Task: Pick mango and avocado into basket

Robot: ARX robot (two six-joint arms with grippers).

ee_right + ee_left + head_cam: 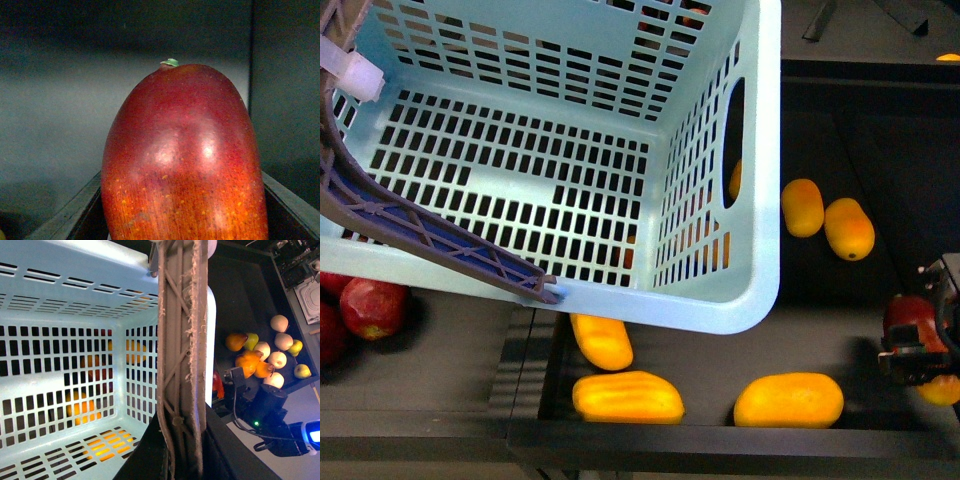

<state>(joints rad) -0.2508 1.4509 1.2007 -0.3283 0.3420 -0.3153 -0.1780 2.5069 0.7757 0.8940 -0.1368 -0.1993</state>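
Observation:
The teal basket (720,270) hangs tilted over the dark shelf and fills the upper left of the front view; nothing lies inside it. In the left wrist view my left gripper (177,445) is shut on the basket's brown-grey handle (182,350). At the far right edge of the front view my right gripper (918,350) is shut on the red mango (908,315), outside the basket and lower than its rim. The mango (185,160) fills the right wrist view, stem end away from the camera, between the dark fingers (75,215). The avocado is out of view.
Several yellow mangoes (788,400) lie on the black shelf (840,330) under and to the right of the basket. Red apples (370,305) sit at the left. A bin of pale and orange fruit (272,352) shows beyond the right arm (267,405).

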